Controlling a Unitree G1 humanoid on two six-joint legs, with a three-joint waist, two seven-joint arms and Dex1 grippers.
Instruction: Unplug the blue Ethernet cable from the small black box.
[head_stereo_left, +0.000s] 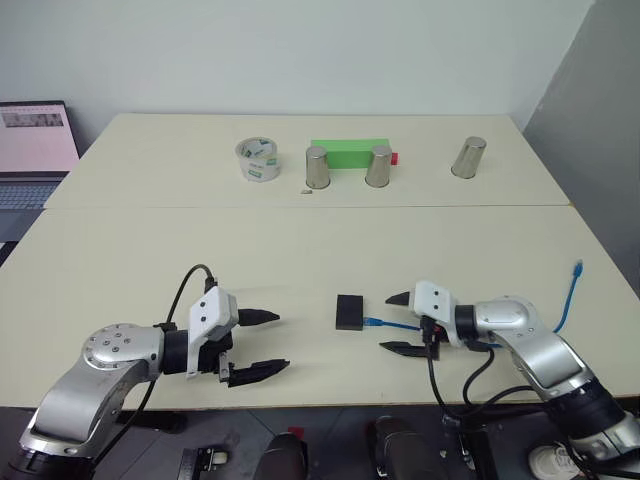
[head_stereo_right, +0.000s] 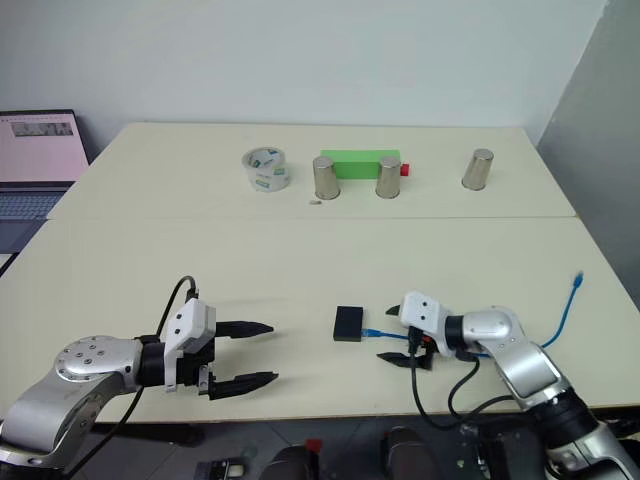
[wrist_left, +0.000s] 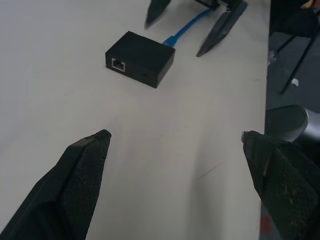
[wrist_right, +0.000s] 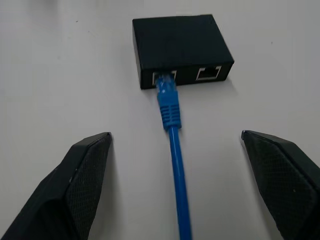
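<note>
The small matte black rectangular box (head_stereo_left: 350, 312) sat on the cream table (head_stereo_left: 300, 250) near its front edge, between the two arms. The thin bright blue Ethernet cable (wrist_right: 175, 165) was plugged into one of two ports on the side of the box facing the right arm, other port empty. From the plug the cord ran straight back toward the right gripper (head_stereo_left: 403, 323), passed between its black fingers, then curved off to the robot's right, free end (head_stereo_left: 577, 268) lying on the table near the right edge.

Right gripper jaws stood wide apart, empty, one finger each side of the cable, tips short of the box. Cable's long axis lined up with the line the gripper pointed along, plug boot (wrist_right: 169, 107) just ahead of the fingertips. Right arm was clearly the nearer one to the plug; likely needs a little more advance, then close on the boot and pull straight back along the cord.

Left gripper (head_stereo_left: 258, 345) jaws also wide apart, empty, pointing at the opposite side of the box, well apart from it. Probably meant to hold the box steady.
</note>
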